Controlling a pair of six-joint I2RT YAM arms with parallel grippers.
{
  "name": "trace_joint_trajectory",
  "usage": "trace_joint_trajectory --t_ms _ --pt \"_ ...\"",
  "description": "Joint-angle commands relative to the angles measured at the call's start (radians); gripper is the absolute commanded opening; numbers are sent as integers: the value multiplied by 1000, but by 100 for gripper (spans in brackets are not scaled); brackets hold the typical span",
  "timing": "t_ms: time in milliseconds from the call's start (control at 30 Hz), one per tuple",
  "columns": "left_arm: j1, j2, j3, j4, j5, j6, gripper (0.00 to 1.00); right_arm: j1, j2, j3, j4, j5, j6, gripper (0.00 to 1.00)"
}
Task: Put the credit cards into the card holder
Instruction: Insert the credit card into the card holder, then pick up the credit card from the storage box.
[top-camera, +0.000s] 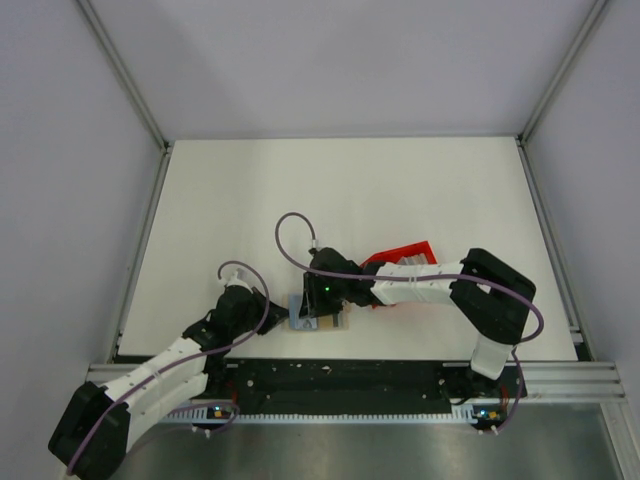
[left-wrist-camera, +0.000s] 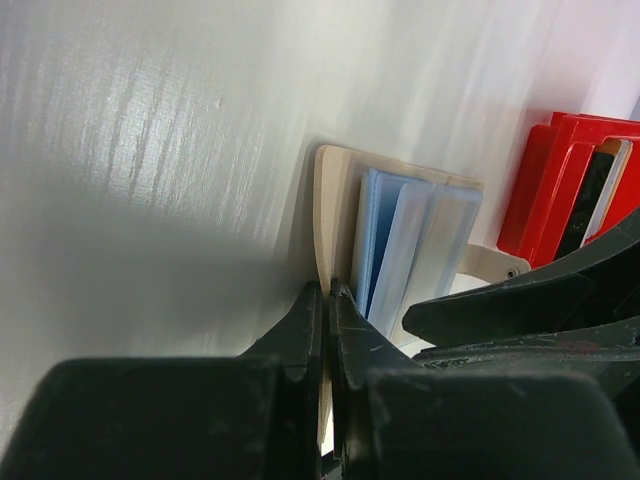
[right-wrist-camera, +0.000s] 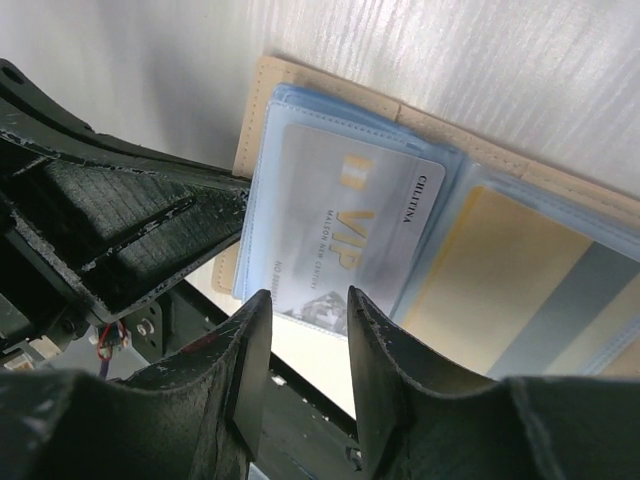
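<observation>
The card holder (top-camera: 299, 306) lies open near the table's front edge, a beige-tan cover (right-wrist-camera: 262, 90) with pale blue clear sleeves (left-wrist-camera: 405, 240). My left gripper (left-wrist-camera: 327, 290) is shut on the cover's left edge (left-wrist-camera: 335, 200). A silver "VIP" credit card (right-wrist-camera: 350, 225) sits in the left sleeve, and a gold-orange card (right-wrist-camera: 500, 290) in the sleeve beside it. My right gripper (right-wrist-camera: 308, 300) hovers open just over the silver card's near edge, gripping nothing. In the top view it (top-camera: 320, 312) covers part of the holder.
A red open-topped tray (top-camera: 405, 250) stands just behind and right of the holder, with a black card (left-wrist-camera: 590, 205) standing in it. The left gripper's black body (right-wrist-camera: 130, 230) lies close to the right fingers. The table's metal front rail (top-camera: 350, 372) is directly below.
</observation>
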Motion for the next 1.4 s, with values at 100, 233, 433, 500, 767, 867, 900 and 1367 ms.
trace_joint_trajectory --t_ms 100,233,433,500,767,867,900,1367 --pt "-2 -2 -133 43 7 16 0 17 -60 46 -84 131 -25 37" --pt "-3 -5 -133 43 7 20 0 17 -41 40 -93 131 -21 38" --pt "-3 -5 -133 43 9 19 0 17 13 49 -44 61 -16 39" --pt "-2 -5 -133 43 7 19 0 17 25 50 -8 25 -13 39" --pt "-2 -5 -135 43 9 20 0 17 28 58 57 -32 -30 39" --pt "-3 -5 -133 43 10 19 0 19 3 44 79 -30 -44 37" --pt "-2 -5 -133 43 9 19 0 19 -7 44 79 -26 -48 37" --pt "-2 -10 -130 37 13 23 0 -110 -335 11 -242 280 -205 52"
